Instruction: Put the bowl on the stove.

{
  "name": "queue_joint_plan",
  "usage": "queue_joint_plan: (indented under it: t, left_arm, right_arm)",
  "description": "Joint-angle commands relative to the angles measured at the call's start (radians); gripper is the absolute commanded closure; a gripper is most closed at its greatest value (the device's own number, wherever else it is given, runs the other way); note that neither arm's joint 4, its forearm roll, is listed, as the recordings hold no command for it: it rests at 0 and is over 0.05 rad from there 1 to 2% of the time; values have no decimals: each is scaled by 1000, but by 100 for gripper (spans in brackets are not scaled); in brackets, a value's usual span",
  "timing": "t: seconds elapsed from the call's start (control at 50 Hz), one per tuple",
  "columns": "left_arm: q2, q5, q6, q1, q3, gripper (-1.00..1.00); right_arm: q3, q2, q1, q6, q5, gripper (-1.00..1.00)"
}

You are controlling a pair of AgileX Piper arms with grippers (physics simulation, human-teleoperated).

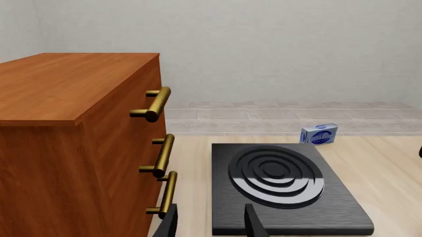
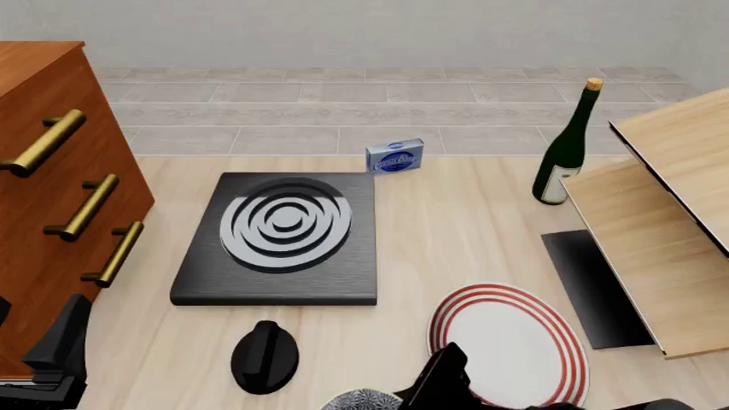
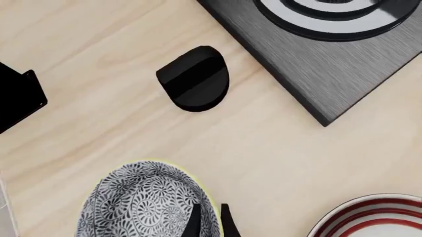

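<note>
Speckled bowl (image 3: 148, 202) under right end effector (image 3: 209, 219) — fingers straddling its rim, grip unclear.

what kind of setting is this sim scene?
Likely a mock kitchen on a wooden tabletop: a stove slab, a red-ringed plate, a wine bottle, and a wooden drawer cabinet.

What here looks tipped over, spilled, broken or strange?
Nothing stands out. The bowl sits upright on the table beside the plate, the bottle stands upright, and the stove lies flat. No spill or damage shows.
</note>
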Motion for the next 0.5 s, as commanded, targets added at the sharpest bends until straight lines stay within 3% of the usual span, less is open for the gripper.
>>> queue_joint_plan:
  t: [0.02,0.5]
  left_arm:
    - [0,0,0,0,0,-100]
    - [0,0,0,0,0,-100]
  right_arm:
    - [-4,-35,2,-12,50,100]
    - [-69,-299,-1,-85,302,100]
